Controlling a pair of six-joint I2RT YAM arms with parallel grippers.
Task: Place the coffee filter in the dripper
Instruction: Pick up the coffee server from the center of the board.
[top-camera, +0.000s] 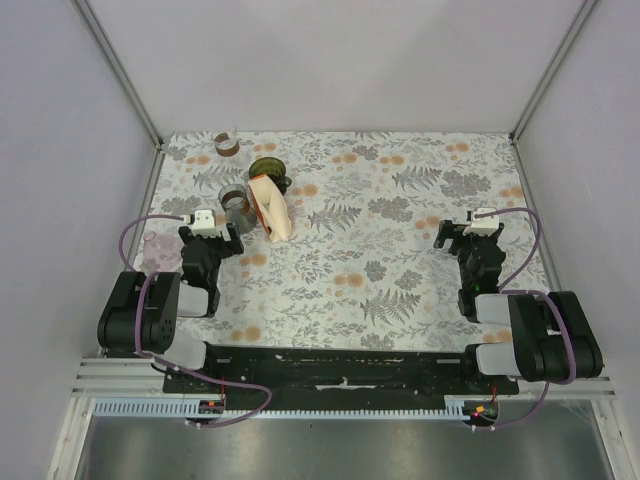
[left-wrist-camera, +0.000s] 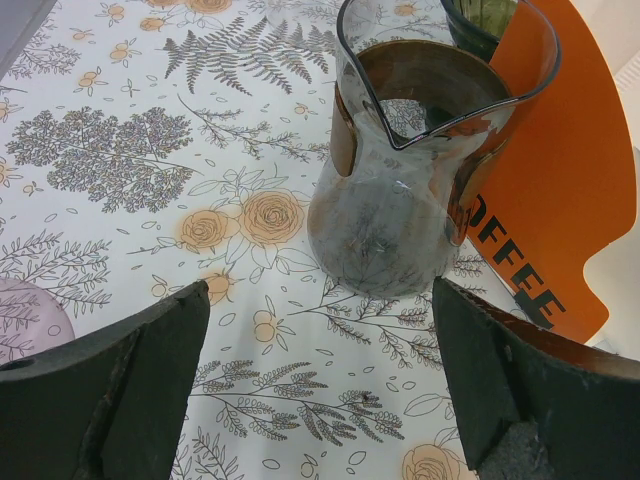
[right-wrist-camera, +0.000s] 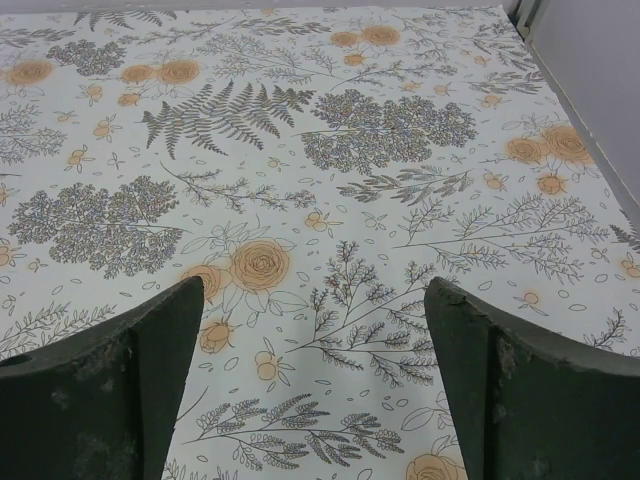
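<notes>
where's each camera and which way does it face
top external: above and behind the bases, looking down on the table; both arms, left gripper and right gripper open.
left wrist: on the left arm, facing the glass carafe and orange coffee pack; own fingers show.
right wrist: on the right arm, facing the patterned table; own fingers show.
shared: carafe and pack appear in top and left wrist.

Left arm (top-camera: 150, 315) and right arm (top-camera: 545, 335): black jointed housings, white wrist blocks (top-camera: 207, 222), looping purple cables (top-camera: 128, 240). Left gripper (top-camera: 212, 240) fingers (left-wrist-camera: 110, 390): dark, scuffed wedges with worn edges.
</notes>
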